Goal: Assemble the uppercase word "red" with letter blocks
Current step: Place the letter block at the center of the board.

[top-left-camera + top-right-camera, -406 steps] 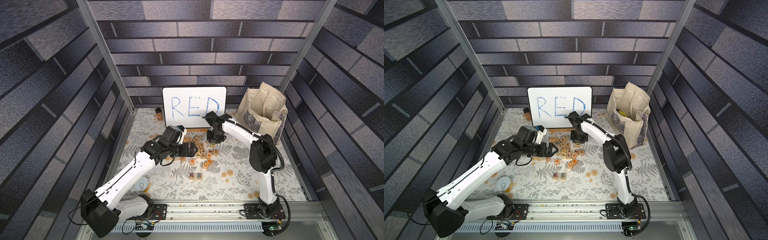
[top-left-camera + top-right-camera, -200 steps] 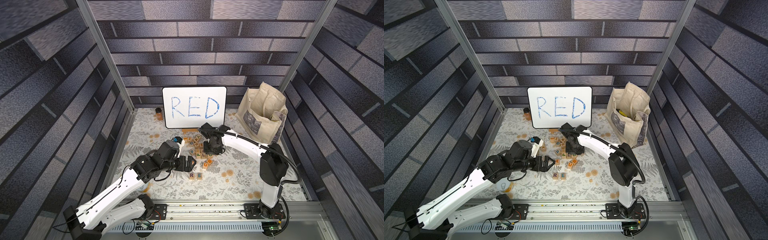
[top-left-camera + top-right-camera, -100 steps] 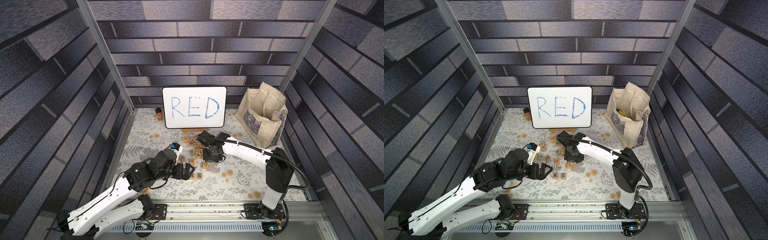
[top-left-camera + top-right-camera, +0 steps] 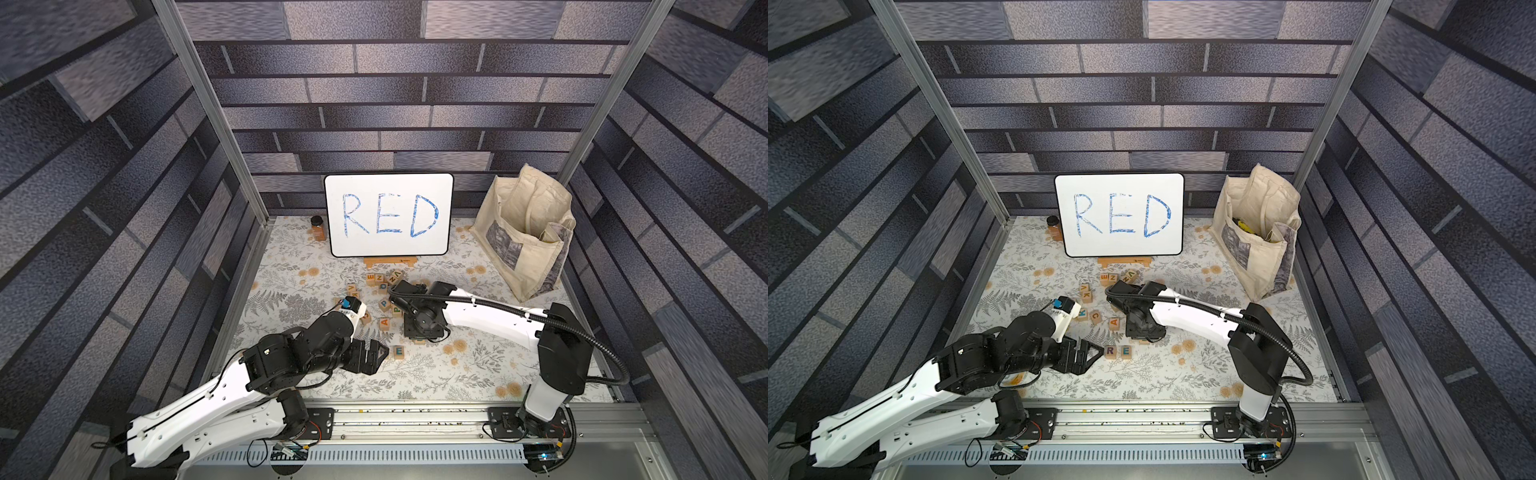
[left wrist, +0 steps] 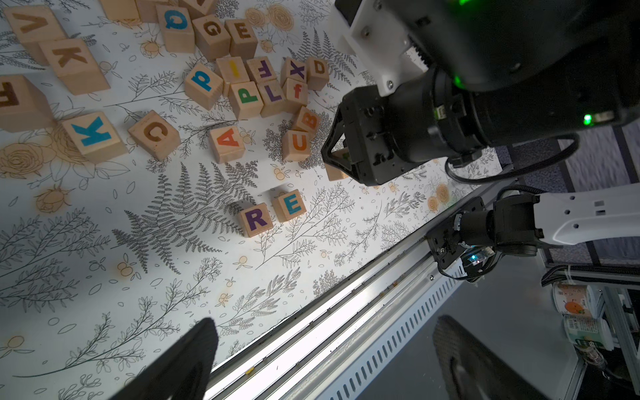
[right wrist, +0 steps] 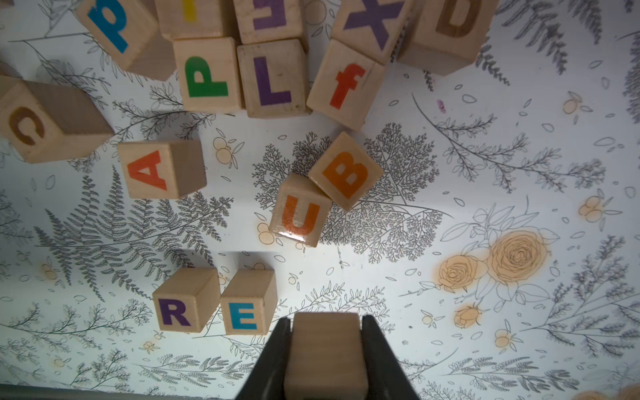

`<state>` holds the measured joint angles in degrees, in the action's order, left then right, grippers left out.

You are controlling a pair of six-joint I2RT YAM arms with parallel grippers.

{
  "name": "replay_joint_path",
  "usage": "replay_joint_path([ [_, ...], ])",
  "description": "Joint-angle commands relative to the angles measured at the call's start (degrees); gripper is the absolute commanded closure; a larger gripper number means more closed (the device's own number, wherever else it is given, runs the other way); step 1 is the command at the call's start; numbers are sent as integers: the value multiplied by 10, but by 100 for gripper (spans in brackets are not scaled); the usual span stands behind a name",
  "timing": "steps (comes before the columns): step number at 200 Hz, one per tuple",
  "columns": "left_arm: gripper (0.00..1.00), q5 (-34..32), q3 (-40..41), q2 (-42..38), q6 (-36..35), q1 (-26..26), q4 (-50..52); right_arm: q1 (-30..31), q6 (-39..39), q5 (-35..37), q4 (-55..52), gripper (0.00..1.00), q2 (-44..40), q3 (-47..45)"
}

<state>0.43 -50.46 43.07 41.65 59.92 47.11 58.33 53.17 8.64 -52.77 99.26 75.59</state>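
**Jaws: right closed on a block, left spread and empty**

Right jaws are seen clamped on two opposite faces of a plain-wood letter block (image 6: 325,353). It is held above the table (image 6: 485,173), just beside the E block (image 6: 247,301). Its letter is hidden in the right wrist view, and only a green fleck is caught in the left wrist view. D is therefore presumed, not confirmed. Left jaws are wide apart with nothing between them.

Word so far: the R block (image 4: 1110,351) and the E block are set side by side near the front of the table. The place after E is bare.

Risks noted:
- E could be clipped by the held block or by the jaw nearest it on the way down, since little room is left beside it. The row would be skewed.
- The block could be set down with its letter turned or on the wrong face. Its orientation cannot be checked from here.
- In a top view the left jaws appear just beside R, though they are well above it. R would be pushed only if they came down.
- The U block (image 6: 299,214) lies near the free place and could be nudged.

Containers:
- A cloth tote bag (image 4: 1254,249) stands open by the far wall on the right arm's side. Something yellow and dark shows inside but is not identified.
- A small dark-lidded jar (image 4: 318,227) stands beside the whiteboard (image 4: 388,216). It is closed and its contents look brownish.
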Motion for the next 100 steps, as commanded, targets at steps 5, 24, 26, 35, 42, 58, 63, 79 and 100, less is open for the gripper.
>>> replay_joint_path([
  [5,0,-34,11,-7,23,24,15,17,35,14,4,80,-27,-21],
  [24,0,-47,13,-7,31,45,16,25,48,12,14,80,-35,-39],
  [26,0,-50,13,-7,32,47,16,26,50,12,15,80,-36,-41],
  [35,0,-56,13,-8,35,57,17,30,58,10,22,81,-39,-50],
  [42,0,-61,15,-9,39,64,16,33,63,9,27,81,-40,-57],
  [58,0,-73,21,-12,46,82,14,41,72,3,40,81,-42,-69],
  [63,0,-76,23,-13,50,87,12,43,75,3,43,81,-43,-72],
  [79,0,-86,29,-17,58,102,11,50,81,1,53,81,-40,-79],
  [100,0,-102,37,-22,67,123,11,56,84,-3,64,81,-31,-83],
])
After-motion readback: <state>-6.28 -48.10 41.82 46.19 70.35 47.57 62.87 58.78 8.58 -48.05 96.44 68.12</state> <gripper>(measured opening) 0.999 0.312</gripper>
